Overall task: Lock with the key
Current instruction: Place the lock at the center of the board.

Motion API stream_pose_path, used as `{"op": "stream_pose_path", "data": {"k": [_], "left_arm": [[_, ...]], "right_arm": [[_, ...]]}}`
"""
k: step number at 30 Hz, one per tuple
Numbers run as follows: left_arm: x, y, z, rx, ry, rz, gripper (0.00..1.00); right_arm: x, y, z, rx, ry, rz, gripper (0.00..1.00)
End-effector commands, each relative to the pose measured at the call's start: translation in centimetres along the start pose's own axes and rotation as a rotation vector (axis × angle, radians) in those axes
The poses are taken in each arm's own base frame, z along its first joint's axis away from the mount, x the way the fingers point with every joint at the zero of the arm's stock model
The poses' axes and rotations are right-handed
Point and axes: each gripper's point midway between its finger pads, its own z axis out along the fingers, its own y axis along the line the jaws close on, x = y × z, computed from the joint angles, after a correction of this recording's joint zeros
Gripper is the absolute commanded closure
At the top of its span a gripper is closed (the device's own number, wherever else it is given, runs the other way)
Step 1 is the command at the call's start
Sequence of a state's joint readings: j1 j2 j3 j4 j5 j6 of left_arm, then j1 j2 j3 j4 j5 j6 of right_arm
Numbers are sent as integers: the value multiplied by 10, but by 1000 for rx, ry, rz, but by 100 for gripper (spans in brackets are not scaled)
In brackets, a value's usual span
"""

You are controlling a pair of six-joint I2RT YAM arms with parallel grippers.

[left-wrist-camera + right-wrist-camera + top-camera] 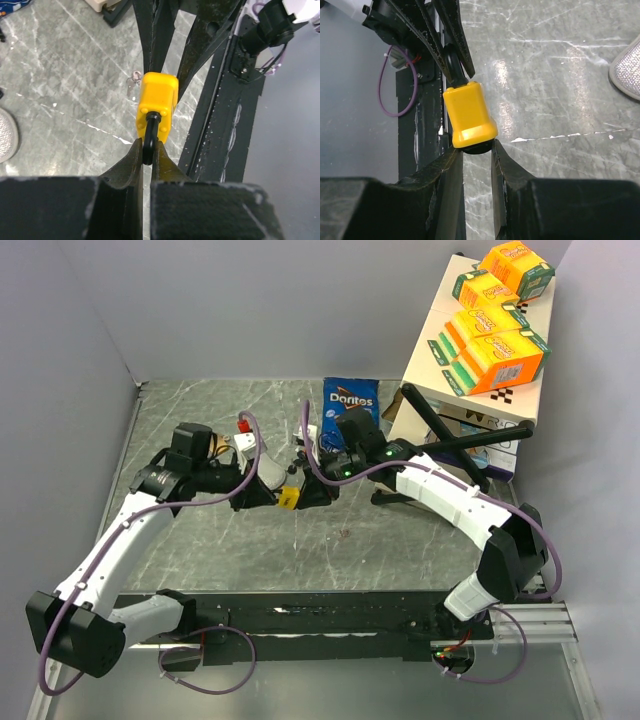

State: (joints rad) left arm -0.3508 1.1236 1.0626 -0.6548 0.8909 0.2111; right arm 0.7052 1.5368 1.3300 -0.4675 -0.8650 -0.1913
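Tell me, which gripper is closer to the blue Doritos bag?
Right. The right gripper, at the base of the yellow padlock, sits in front of the Doritos bag; the left gripper, clamping the padlock's shackle, lies farther left.

A blue Doritos bag [351, 400] lies at the back of your marble table [200, 412]. To its right you see orange snack boxes [497, 358] stacked on a pale carton [420, 372]

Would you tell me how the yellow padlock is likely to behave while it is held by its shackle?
The padlock looks rigid, with a smooth plastic shell, so probably slippery to pinch. Held by its thin shackle in the left gripper, it could pivot if the right gripper at its base let go.
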Motion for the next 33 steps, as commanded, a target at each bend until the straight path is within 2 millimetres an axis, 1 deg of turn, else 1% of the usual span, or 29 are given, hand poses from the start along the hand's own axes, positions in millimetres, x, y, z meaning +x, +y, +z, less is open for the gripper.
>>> {"op": "stream_pose_path", "data": {"k": [1, 2, 3, 4, 5, 6, 7, 8, 9, 10, 11, 12, 14, 17, 19, 20, 21, 22, 23, 24, 25, 26, 28, 29, 30, 33], "left_arm": [[-38, -35, 7, 227, -125, 118, 99], [-41, -32, -1, 232, -142, 119, 99], [-41, -30, -5, 233, -147, 115, 99], [-37, -23, -12, 218, -146, 102, 99], [-40, -24, -17, 229, -155, 115, 99], [-40, -21, -20, 222, -155, 119, 99], [-40, -18, -28, 205, -154, 131, 99], [-41, -18, -32, 212, -159, 137, 99], [-40, -15, -35, 209, -157, 125, 99], [-41, -18, -39, 216, -152, 138, 99], [-40, -21, -40, 236, -152, 134, 99], [-39, -21, -39, 244, -151, 157, 99], [-38, -28, -42, 265, -148, 139, 99], [-39, -34, -45, 277, -158, 154, 99], [-41, -39, -46, 291, -172, 149, 99], [-45, -40, -47, 289, -186, 172, 99], [-46, -43, -48, 302, -192, 148, 99], [-48, -44, -49, 304, -199, 146, 99], [-54, -45, -50, 302, -221, 185, 99], [-53, -48, -50, 312, -221, 147, 99], [-56, -50, -52, 305, -232, 162, 99], [-61, -48, -52, 295, -243, 163, 99], [-62, -50, -53, 279, -255, 172, 99], [-62, -48, -51, 275, -261, 165, 99], [-62, -47, -50, 257, -261, 163, 99], [-58, -50, -47, 256, -242, 164, 99]], "right_arm": [[-93, 74, -4, -244, -245, -341, 80], [-88, 72, -6, -237, -239, -323, 79], [-86, 65, -14, -215, -236, -304, 77], [-82, 62, -16, -207, -229, -306, 76], [-78, 60, -21, -193, -222, -301, 75], [-75, 55, -26, -174, -220, -300, 74], [-69, 53, -29, -163, -205, -300, 73], [-66, 52, -33, -150, -202, -305, 68], [-62, 47, -37, -132, -197, -300, 64], [-55, 47, -41, -122, -184, -304, 59], [-53, 46, -43, -115, -179, -306, 45], [-51, 44, -45, -106, -175, -318, 39], [-46, 42, -52, -84, -163, -310, 29], [-39, 39, -58, -64, -147, -320, 26], [-34, 39, -58, -58, -141, -337, 26], [-34, 38, -58, -55, -144, -344, 27], [-34, 36, -57, -41, -146, -336, 29], [-32, 33, -56, -33, -150, -329, 33], [-36, 32, -54, -28, -165, -342, 35], [-35, 30, -52, -16, -163, -325, 38], [-36, 29, -50, -12, -164, -323, 45], [-38, 33, -47, -24, -167, -326, 47], [-39, 37, -42, -42, -173, -316, 53], [-43, 39, -41, -49, -188, -303, 56], [-43, 41, -38, -61, -192, -293, 60], [-51, 43, -37, -81, -211, -267, 67]]}}
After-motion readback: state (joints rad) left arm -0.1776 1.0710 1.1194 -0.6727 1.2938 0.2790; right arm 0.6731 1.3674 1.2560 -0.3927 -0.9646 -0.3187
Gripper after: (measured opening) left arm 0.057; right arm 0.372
